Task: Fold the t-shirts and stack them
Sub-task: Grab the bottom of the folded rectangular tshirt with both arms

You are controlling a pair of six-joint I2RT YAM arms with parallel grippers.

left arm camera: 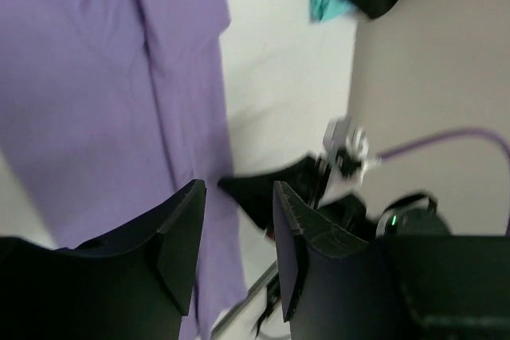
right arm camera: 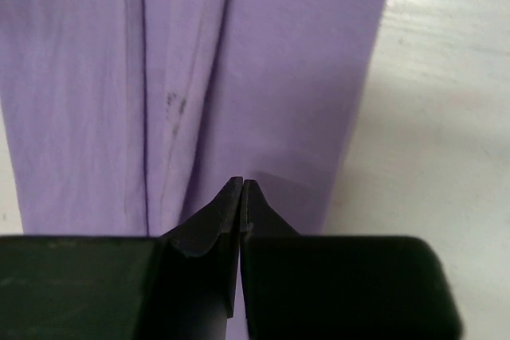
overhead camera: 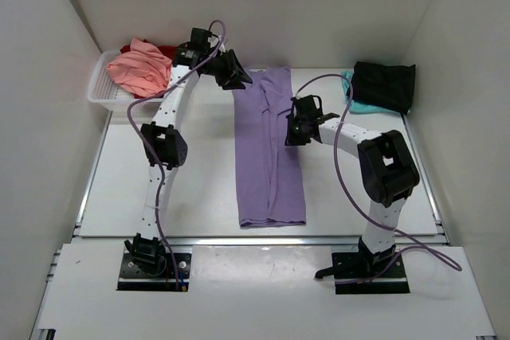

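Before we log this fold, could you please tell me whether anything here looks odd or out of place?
Only minor things: the lavender t-shirt shows a few small dark specks beside a lengthwise crease, and the salmon-pink t-shirt lies crumpled in the white basket. Nothing looks spilled or damaged.

Checked all 3 views, no readable txt, no labels, brands, nrs or signs anywhere. Closest thing was few tiny dark specks on lavender t-shirt (right arm camera: 263, 61) in right wrist view, near crease, too small + blurry to make out as letters.
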